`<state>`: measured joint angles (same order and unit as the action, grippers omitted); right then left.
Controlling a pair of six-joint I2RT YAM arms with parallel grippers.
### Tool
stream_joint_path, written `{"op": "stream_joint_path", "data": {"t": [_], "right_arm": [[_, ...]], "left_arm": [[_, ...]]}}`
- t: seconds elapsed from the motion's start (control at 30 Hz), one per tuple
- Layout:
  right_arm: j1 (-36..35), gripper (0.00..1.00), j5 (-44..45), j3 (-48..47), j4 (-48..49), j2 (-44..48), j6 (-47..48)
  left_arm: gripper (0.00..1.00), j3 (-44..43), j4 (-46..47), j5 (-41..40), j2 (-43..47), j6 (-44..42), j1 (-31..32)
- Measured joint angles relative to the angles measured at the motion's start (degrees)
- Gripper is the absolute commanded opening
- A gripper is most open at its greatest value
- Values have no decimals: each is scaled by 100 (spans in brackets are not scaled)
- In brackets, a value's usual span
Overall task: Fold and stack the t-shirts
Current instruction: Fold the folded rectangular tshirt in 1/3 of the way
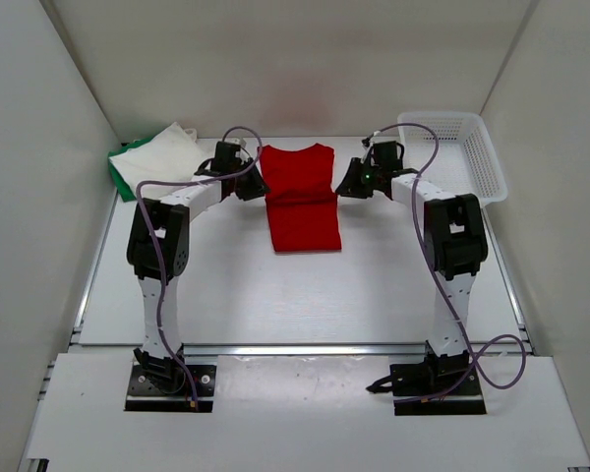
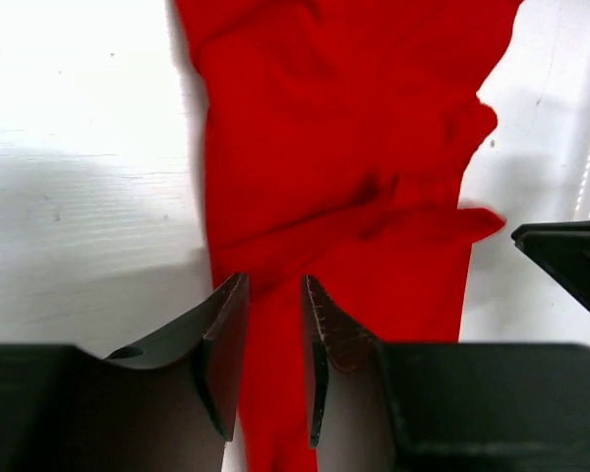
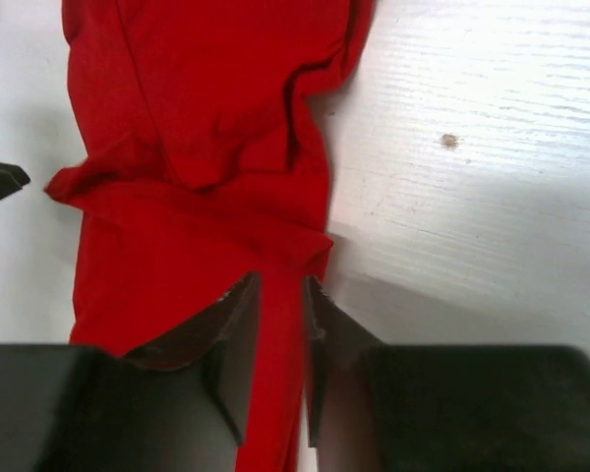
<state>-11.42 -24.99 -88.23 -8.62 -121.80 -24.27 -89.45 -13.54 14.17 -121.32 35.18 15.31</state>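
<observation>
T-shirt (image 1: 301, 202), red, lay folded on the table (image 1: 226, 295); we saw left end effector (image 2: 275, 282) and right end effector (image 3: 282, 282) slightly open at its edges. We feared either might snag cloth, undoing the fold.

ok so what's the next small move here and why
Probably lift both grippers straight up and clear. The left gripper and right gripper have their jaws parted over the side edges of the red shirt, which lies flat with a fold across it, so this fold looks laid down. Pulling sideways might drag it open.
</observation>
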Motion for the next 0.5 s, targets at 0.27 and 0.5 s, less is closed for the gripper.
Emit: {"op": "stream_joint_path", "data": {"t": [0.27,0.5], "right_arm": [[-240,1,352,442,81,835,201],[-868,0,219,942,682,957,55]], "left_arm": [[35,1069,439,-109,815,234,269],[33,2702,1681,258,1349,787,1156]]}}
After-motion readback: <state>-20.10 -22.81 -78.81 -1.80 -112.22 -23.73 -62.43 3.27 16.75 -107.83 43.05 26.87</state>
